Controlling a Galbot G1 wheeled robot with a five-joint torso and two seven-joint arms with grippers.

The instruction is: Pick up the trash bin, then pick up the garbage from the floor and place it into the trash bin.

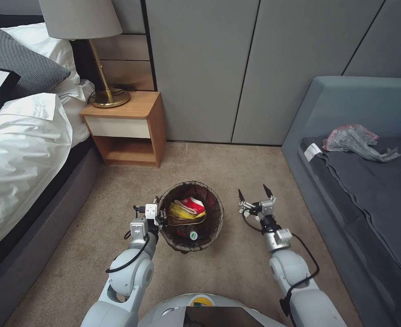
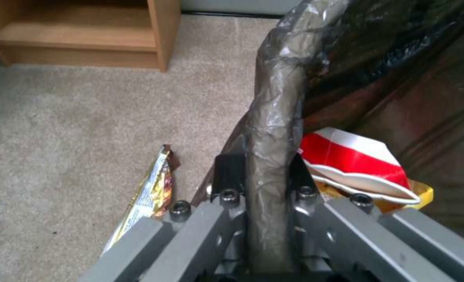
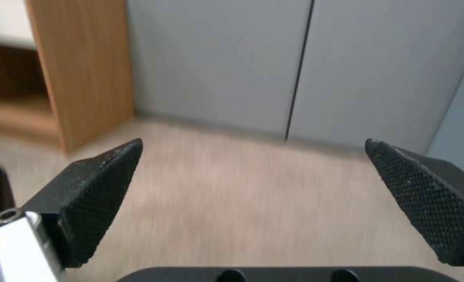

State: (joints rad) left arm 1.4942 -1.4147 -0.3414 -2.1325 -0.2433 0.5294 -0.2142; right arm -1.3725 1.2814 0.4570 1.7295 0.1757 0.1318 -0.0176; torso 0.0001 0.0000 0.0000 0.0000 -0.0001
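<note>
The trash bin (image 1: 220, 212) is a small round bucket lined with a dark bag, held up off the carpet just ahead of me. My left gripper (image 1: 158, 213) is shut on its near-left rim (image 2: 273, 117), one finger inside and one outside. Garbage lies inside the bin: a crushed red-and-white cup (image 1: 192, 204) (image 2: 357, 160), a yellow wrapper (image 1: 180, 212) and a bottle with a green cap (image 1: 193, 235). A gold-and-brown snack wrapper (image 2: 151, 188) shows just outside the bin wall, over the carpet. My right gripper (image 1: 255, 190) (image 3: 253, 164) hovers open to the right of the bin, holding nothing.
A wooden nightstand (image 1: 128, 122) with a brass lamp (image 1: 107, 97) stands ahead on the left, beside a white bed (image 1: 23, 145). A grey sofa (image 1: 368, 190) with a crumpled plastic bag (image 1: 357, 141) runs along the right. Bare carpet (image 1: 237, 168) lies between them, up to the grey wall panels.
</note>
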